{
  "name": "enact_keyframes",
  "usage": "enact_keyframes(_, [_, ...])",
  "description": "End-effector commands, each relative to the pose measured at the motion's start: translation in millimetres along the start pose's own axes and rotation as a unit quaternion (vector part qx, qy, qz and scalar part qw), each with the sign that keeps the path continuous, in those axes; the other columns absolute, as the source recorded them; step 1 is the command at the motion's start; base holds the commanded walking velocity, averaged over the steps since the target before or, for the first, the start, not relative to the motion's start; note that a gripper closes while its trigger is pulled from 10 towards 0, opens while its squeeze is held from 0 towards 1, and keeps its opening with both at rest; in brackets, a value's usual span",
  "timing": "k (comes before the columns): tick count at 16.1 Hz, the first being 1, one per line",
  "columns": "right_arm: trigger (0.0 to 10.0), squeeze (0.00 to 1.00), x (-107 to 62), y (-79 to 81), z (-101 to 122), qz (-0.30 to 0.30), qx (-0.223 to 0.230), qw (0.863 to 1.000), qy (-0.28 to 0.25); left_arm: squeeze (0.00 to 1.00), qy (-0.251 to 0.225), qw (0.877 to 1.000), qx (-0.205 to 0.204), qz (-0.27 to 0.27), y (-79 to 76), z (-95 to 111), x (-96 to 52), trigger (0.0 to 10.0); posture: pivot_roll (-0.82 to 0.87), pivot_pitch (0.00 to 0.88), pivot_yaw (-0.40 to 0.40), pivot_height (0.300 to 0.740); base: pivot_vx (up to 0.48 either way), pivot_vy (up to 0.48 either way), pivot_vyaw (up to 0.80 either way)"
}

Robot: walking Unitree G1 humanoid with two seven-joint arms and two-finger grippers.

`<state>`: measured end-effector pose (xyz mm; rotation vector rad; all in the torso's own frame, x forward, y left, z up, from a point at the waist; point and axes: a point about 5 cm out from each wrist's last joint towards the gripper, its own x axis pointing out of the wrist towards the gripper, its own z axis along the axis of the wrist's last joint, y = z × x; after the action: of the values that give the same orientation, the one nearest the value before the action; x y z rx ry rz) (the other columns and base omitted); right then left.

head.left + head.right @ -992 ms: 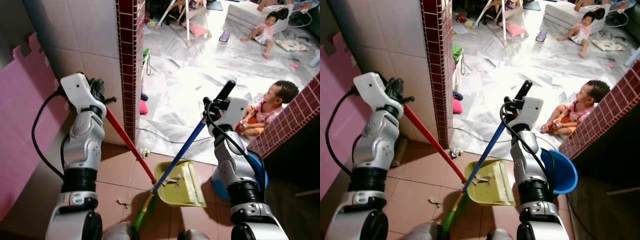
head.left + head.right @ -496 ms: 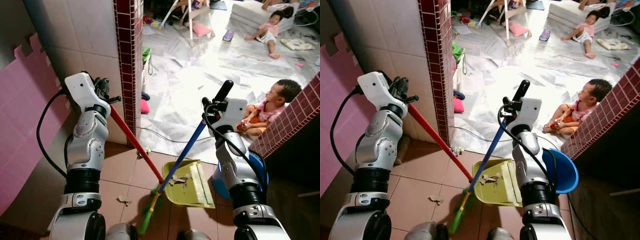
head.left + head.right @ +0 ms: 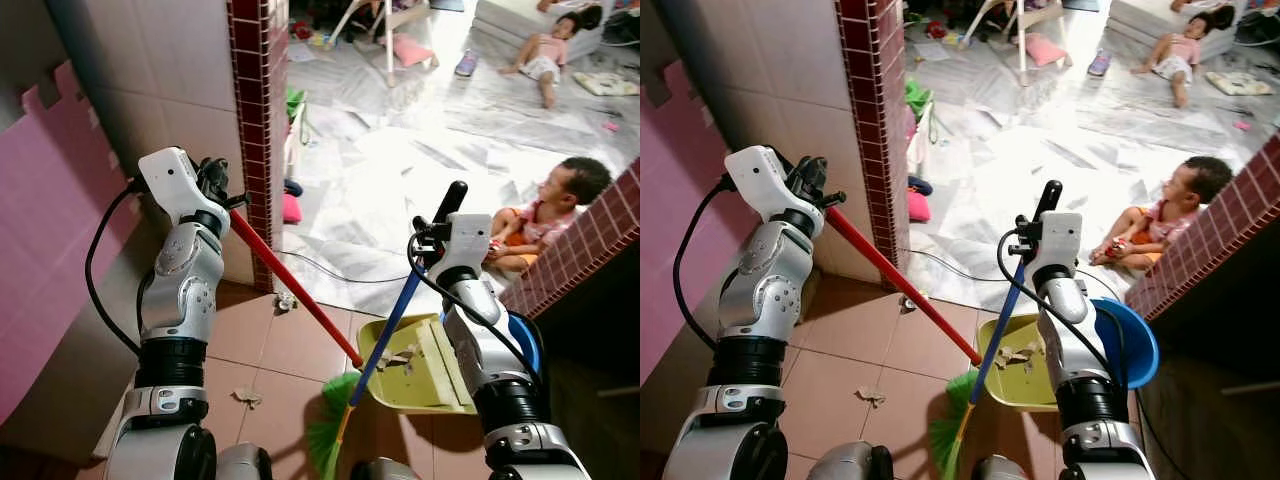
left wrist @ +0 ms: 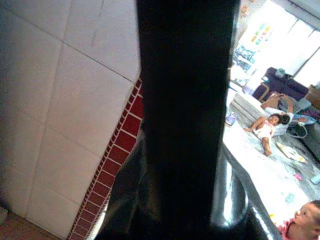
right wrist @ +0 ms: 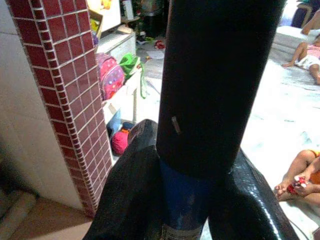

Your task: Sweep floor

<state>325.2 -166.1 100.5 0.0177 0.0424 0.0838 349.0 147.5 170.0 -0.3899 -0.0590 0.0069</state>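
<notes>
My left gripper (image 3: 222, 193) is shut on the top of a red handle (image 3: 295, 290). That handle slants down to the left edge of a yellow-green dustpan (image 3: 425, 385) on the tiled floor, which holds paper scraps (image 3: 398, 358). My right gripper (image 3: 432, 232) is shut on a blue broom handle (image 3: 385, 325) just below its black grip (image 5: 210, 85). The broom's green bristles (image 3: 322, 438) rest on the floor beside the pan's near left corner. Loose scraps (image 3: 246, 397) lie on the tiles to the left, and another bit (image 3: 287, 300) sits by the pillar's foot.
A red-brick pillar (image 3: 256, 130) and white tiled wall stand close on the left, with a pink foam mat (image 3: 50, 250) beside them. A blue bucket (image 3: 527, 345) sits behind my right arm. A low brick wall (image 3: 600, 240) is on the right. One child (image 3: 565, 200) sits near; another (image 3: 545, 65) is farther back.
Both handles and the dustpan have shifted to the right across the tiles. The green bristles have swung in beside the pan's left corner, and my right gripper sits a little lower.
</notes>
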Motion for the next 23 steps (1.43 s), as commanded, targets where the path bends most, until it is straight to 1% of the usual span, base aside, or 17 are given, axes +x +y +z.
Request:
enact_keyframes(1, [10.0,0.00,-3.0,-13.2,-2.1,0.007,-0.046,0.999,0.023,0.00,-0.040,0.998,0.057,0.009,3.3,17.4,2.2,10.0,0.00,0.000,-0.035,0.740,0.000,0.000,0.00])
enact_keyframes(3, [10.0,0.00,-2.6,-10.5,-5.5,0.019,-0.046,0.998,0.035,0.00,-0.049,0.995,0.079,0.021,4.4,18.4,3.1,10.0,0.00,0.000,-0.034,0.740,0.000,0.000,0.00])
enact_keyframes(4, [10.0,0.00,-3.0,-2.3,-8.5,0.050,-0.040,0.997,0.047,0.00,-0.080,0.987,0.126,0.058,9.5,24.1,3.5,10.0,0.00,0.000,-0.032,0.740,0.000,0.000,0.00])
enact_keyframes(5, [10.0,0.00,-3.5,0.9,-8.8,0.063,-0.035,0.996,0.049,0.00,-0.086,0.985,0.133,0.062,10.3,25.4,3.8,10.0,0.00,0.000,-0.032,0.740,0.000,0.000,0.00])
enact_keyframes(6, [10.0,0.00,-6.2,12.8,-11.1,0.117,-0.006,0.991,0.066,0.00,-0.104,0.976,0.170,0.087,15.6,27.7,5.6,10.0,0.00,0.000,-0.037,0.740,0.000,0.000,0.00])
enact_keyframes(7, [10.0,0.00,-10.4,22.8,-11.8,0.174,0.003,0.981,0.082,0.00,-0.113,0.970,0.185,0.105,19.6,28.7,7.5,10.0,0.00,0.000,-0.037,0.740,0.000,0.000,0.00])
enact_keyframes(8, [10.0,0.00,-12.1,21.9,-9.6,0.187,-0.022,0.979,0.078,0.00,-0.113,0.971,0.186,0.099,18.9,28.5,9.6,10.0,0.00,0.000,-0.037,0.740,0.000,0.000,0.00])
enact_keyframes(9, [10.0,0.00,-12.2,14.6,-6.6,0.173,-0.054,0.981,0.068,0.00,-0.114,0.971,0.190,0.087,15.4,28.9,11.6,10.0,-0.01,0.000,-0.036,0.740,0.000,0.000,0.00])
enact_keyframes(10, [10.0,0.00,-11.3,6.8,-2.0,0.146,-0.065,0.986,0.049,0.00,-0.112,0.972,0.189,0.078,11.8,28.3,12.7,10.0,-0.01,0.000,-0.036,0.740,0.000,0.000,0.00])
enact_keyframes(12, [10.0,0.00,-9.7,2.2,3.0,0.118,-0.063,0.991,0.025,0.00,-0.115,0.972,0.191,0.073,9.0,27.0,12.6,10.0,-0.02,0.000,-0.030,0.740,0.000,0.000,0.00])
enact_keyframes(14, [10.0,0.00,-6.6,1.6,9.0,0.087,-0.056,0.995,0.003,0.00,-0.122,0.973,0.185,0.062,3.7,27.9,12.3,10.0,-0.01,0.000,-0.027,0.740,0.000,0.000,0.00])
enact_keyframes(16, [10.0,0.00,-7.7,4.1,7.6,0.083,-0.067,0.994,0.006,0.00,-0.124,0.974,0.183,0.053,2.2,29.3,13.5,10.0,-0.01,0.000,-0.030,0.740,0.000,0.000,0.00])
enact_keyframes(18, [10.0,0.00,-7.7,2.0,8.0,0.063,-0.078,0.995,-0.003,0.00,-0.124,0.974,0.182,0.048,2.1,30.1,13.0,10.0,0.00,0.000,-0.033,0.740,0.000,0.000,0.00])
enact_keyframes(19, [10.0,0.00,-7.2,-3.1,9.8,0.034,-0.092,0.995,-0.014,0.00,-0.116,0.976,0.179,0.037,1.3,27.0,12.0,10.0,0.00,0.000,-0.037,0.740,0.000,0.000,0.00])
enact_keyframes(20, [10.0,0.00,-6.9,-5.6,11.1,0.020,-0.096,0.995,-0.021,0.00,-0.111,0.977,0.179,0.032,0.6,24.4,11.2,10.0,0.00,0.000,-0.037,0.740,0.000,0.000,0.00])
enact_keyframes(21, [10.0,0.00,-6.2,-6.8,13.1,0.011,-0.093,0.995,-0.029,0.00,-0.103,0.979,0.176,0.025,-1.3,19.4,8.9,10.0,0.00,0.000,-0.039,0.740,-0.244,0.000,0.00])
enact_keyframes(23, [10.0,0.00,-5.3,-5.0,11.9,0.012,-0.086,0.996,-0.025,0.00,-0.092,0.981,0.172,0.017,-4.9,12.4,6.1,10.0,0.00,0.000,-0.039,0.740,-0.255,0.000,0.00])
